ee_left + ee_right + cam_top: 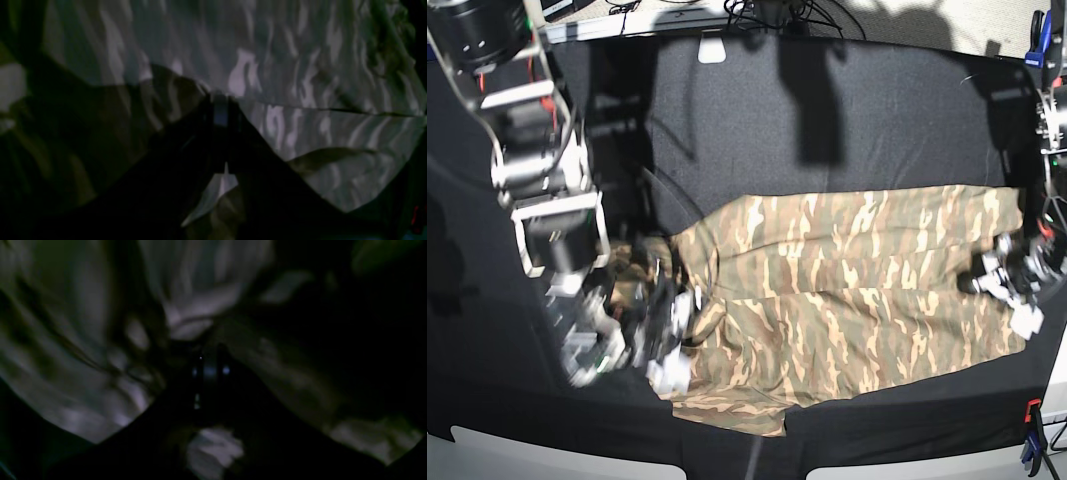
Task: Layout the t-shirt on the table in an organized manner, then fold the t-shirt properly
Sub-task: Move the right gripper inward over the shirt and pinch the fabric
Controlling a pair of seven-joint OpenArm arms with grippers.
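Note:
The camouflage t-shirt (857, 300) lies spread lengthwise across the black table (827, 110), with long creases and a bunched end at the base view's left. My left gripper (983, 277) sits at the shirt's right edge. In the left wrist view its dark fingers (220, 106) are shut on a fold of the t-shirt (300, 66). My right gripper (677, 335) is at the bunched left end. The blurred right wrist view shows it (209, 368) shut, with crumpled t-shirt (83, 373) cloth around and under the fingertips.
A blue clamp (1037, 40) is at the back right edge, and a red and blue clamp (1030, 430) at the front right. A small white patch (712, 50) and cables (777, 15) lie along the back. The light rim (547, 455) runs along the front.

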